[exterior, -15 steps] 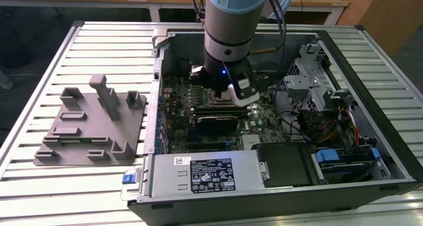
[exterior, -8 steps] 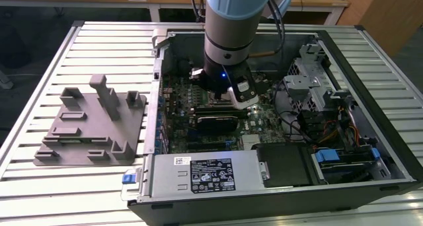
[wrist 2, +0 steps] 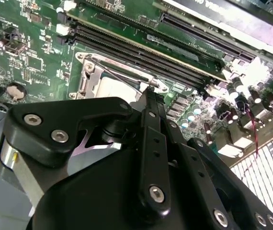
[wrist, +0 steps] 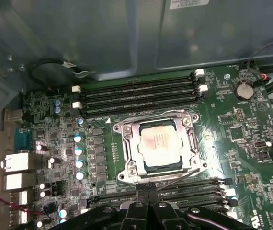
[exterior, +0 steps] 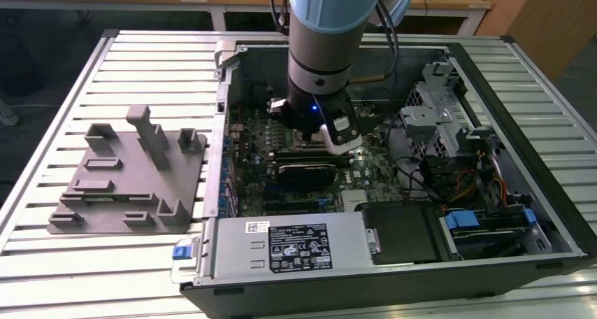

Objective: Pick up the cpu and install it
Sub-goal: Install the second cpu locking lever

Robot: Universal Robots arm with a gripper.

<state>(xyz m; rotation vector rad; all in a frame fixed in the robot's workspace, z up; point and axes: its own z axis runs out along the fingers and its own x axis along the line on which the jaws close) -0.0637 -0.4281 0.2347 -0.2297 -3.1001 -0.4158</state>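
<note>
Sitting flat in the socket [wrist: 160, 146], silver square cpu [wrist: 161, 145], gripper [wrist: 148, 190] fingertips together, empty.

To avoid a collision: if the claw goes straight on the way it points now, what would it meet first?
Probably the socket's metal frame around the cpu, just ahead of the claw; the depth is unclear.

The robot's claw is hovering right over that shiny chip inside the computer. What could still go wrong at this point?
The cpu already lies in the metal socket frame, with the gripper just beside it. If the chip sits slightly crooked, pressing on it could damage the socket. The fingertips are also close to the thin latch wire and the memory slots, so a small sideways slip might catch or scrape them. Whether the chip is fully level cannot be told from here.
</note>
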